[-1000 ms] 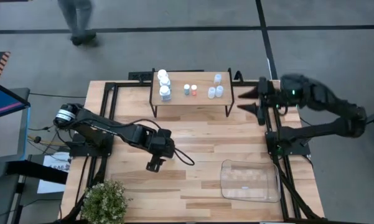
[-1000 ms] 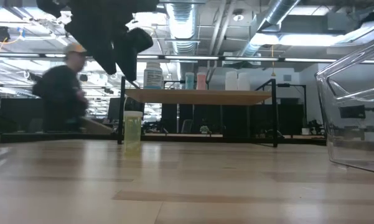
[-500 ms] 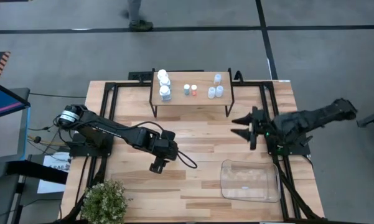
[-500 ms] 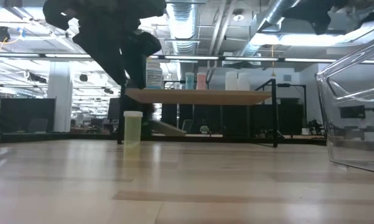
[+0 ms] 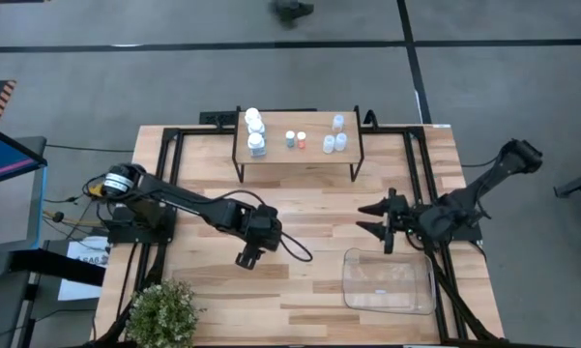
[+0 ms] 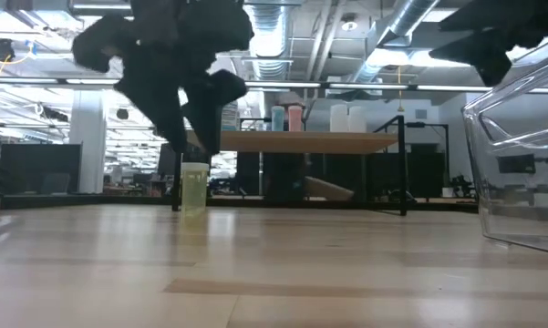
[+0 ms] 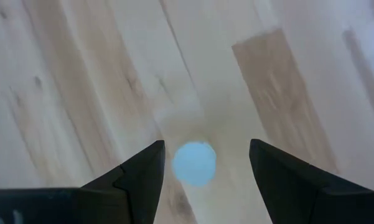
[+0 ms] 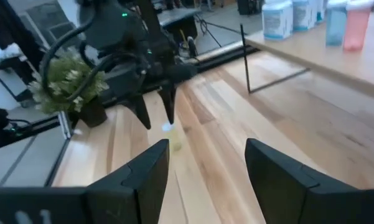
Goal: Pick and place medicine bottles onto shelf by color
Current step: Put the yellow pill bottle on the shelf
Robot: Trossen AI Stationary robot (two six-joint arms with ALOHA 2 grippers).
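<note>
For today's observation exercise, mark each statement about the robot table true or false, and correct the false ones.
1. The left gripper hangs open above a lone bottle on the table. True.
2. The clear tray sits on the shelf. False: it lies on the table, apart from the shelf.
3. Several bottles stand on the shelf. True.
4. The right gripper is shut on a bottle. False: it is open and holds nothing.
5. The potted plant stands in the middle of the table. False: it stands at a corner on the left arm's side.
</note>
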